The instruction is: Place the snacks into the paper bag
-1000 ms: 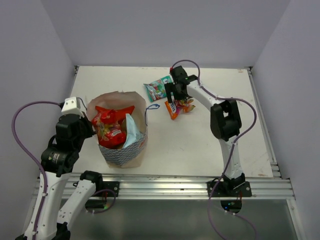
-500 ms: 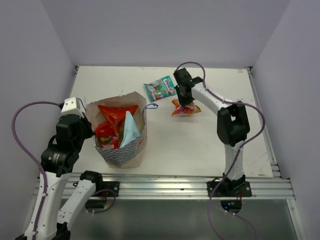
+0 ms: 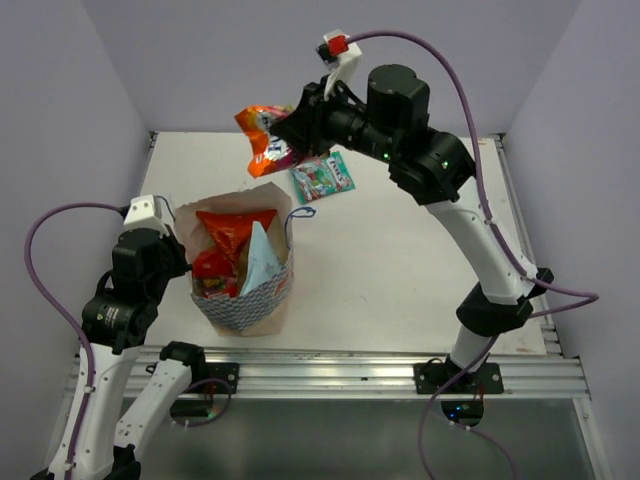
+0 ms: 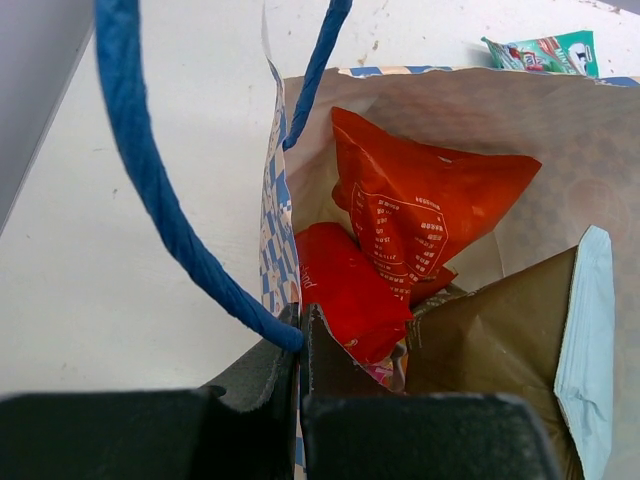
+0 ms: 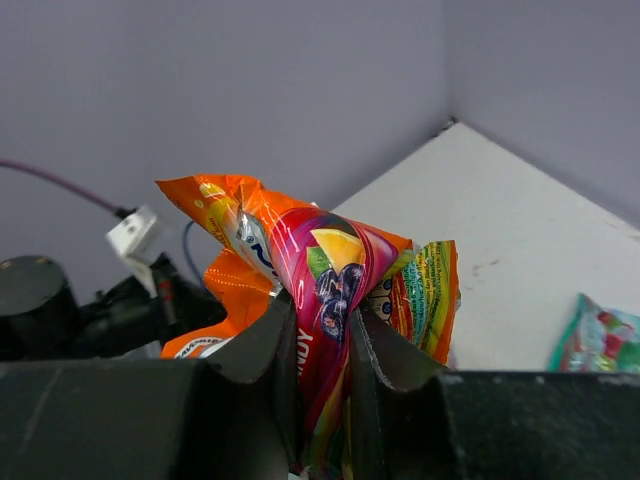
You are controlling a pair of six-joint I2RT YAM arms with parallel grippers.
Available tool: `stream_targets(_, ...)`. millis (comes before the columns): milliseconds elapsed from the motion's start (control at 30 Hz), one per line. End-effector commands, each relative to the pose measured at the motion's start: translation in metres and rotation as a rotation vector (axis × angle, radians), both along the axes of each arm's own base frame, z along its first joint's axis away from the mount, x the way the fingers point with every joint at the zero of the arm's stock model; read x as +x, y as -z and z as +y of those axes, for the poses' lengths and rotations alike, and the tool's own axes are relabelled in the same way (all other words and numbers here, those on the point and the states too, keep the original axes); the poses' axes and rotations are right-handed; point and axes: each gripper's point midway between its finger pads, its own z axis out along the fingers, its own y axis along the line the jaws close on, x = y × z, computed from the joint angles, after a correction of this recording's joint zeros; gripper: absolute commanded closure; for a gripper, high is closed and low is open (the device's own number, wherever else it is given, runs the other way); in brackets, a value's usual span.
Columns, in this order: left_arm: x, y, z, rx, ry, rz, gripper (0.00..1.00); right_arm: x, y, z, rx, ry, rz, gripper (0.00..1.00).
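When seen from the top camera, right gripper: clenched on the small red-yellow packet, which is carried high above the table, judged so that it can be dropped in from above.
Top camera, paper bag: stood upright, below the right gripper and nearer the arm bases; its mouth is not yet directly under the packet.
Top camera, left gripper: set at the bag's left rim, judged as a brace so that the mouth is held open.
Top camera, bag contents: a red chip bag, a light-blue chip bag and a red fruit-candy bag are seen inside.
Top camera, small teal packet: laid on the table beneath the right gripper's wrist, outside the bag.
Left wrist, left gripper: pinched shut on the bag wall, with the blue cord handle running down to the fingertips.
Left wrist, bag contents: the red chip bag is propped ahead of the fingers, the red fruit-candy bag closest to them, and the light-blue chip bag to their right.
Right wrist, right gripper: closed on the crumpled packet, which is gripped at its lower part; the teal packet is seen low to the right.
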Motion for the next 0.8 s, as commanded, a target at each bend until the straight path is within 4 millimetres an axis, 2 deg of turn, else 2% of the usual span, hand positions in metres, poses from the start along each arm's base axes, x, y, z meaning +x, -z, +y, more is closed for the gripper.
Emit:
stream_targets(0, -0.003, -0.008, -0.006, -0.027, 0.023, -0.013, 1.00, -0.027, 0.069, 0.055, -0.089, -0.199, 0.194, 1.00)
stream_targets(167, -0.008, -0.008, -0.005, -0.033, 0.018, -0.017, 1.00, -0.072, 0.131, 0.094, -0.195, -0.354, 0.320, 1.00)
stream_targets(200, -0.009, -0.007, -0.004, -0.035, 0.016, -0.017, 1.00, -0.094, 0.152, 0.110, -0.249, -0.410, 0.341, 1.00)
stream_targets(233, -0.009, -0.007, -0.004, -0.035, 0.016, -0.017, 1.00, -0.101, 0.153, 0.113, -0.252, -0.424, 0.339, 1.00)
stream_targets(367, -0.010, -0.006, -0.004, -0.036, 0.014, -0.016, 1.00, -0.121, 0.175, 0.131, -0.304, -0.468, 0.353, 1.00)
stream_targets(400, -0.010, -0.006, -0.004, -0.038, 0.014, -0.017, 1.00, -0.121, 0.177, 0.131, -0.316, -0.459, 0.355, 0.93)
stream_targets(433, -0.010, -0.006, -0.004, -0.038, 0.014, -0.019, 1.00, -0.121, 0.181, 0.131, -0.328, -0.452, 0.356, 0.79)
stream_targets(467, -0.010, -0.006, -0.004, -0.039, 0.016, -0.020, 1.00, -0.119, 0.184, 0.128, -0.347, -0.441, 0.354, 0.30)
stream_targets(500, -0.010, -0.006, -0.004, -0.038, 0.014, -0.021, 1.00, -0.117, 0.180, 0.125, -0.351, -0.427, 0.337, 0.11)
stream_targets(533, -0.011, -0.006, -0.004, -0.038, 0.016, -0.020, 1.00, -0.109, 0.178, 0.120, -0.363, -0.378, 0.312, 0.01)
stream_targets(567, -0.011, -0.005, -0.004, -0.038, 0.014, -0.018, 1.00, -0.103, 0.173, 0.115, -0.373, -0.359, 0.275, 0.01)
stream_targets(600, -0.011, -0.006, -0.004, -0.037, 0.016, -0.020, 1.00, -0.097, 0.158, 0.106, -0.367, -0.320, 0.243, 0.01)
stream_targets(667, -0.011, -0.004, -0.004, -0.035, 0.016, -0.014, 1.00, -0.069, 0.141, 0.085, -0.368, -0.203, 0.185, 0.01)
stream_targets(700, -0.011, -0.003, -0.004, -0.035, 0.017, -0.013, 1.00, -0.057, 0.123, 0.073, -0.339, -0.150, 0.156, 0.01)
stream_targets(733, -0.010, -0.004, -0.005, -0.035, 0.018, -0.014, 1.00, -0.024, 0.117, 0.051, -0.326, -0.049, 0.151, 0.01)
stream_targets(767, -0.010, -0.003, -0.005, -0.036, 0.018, -0.011, 1.00, -0.006, 0.111, 0.037, -0.302, 0.006, 0.158, 0.01)
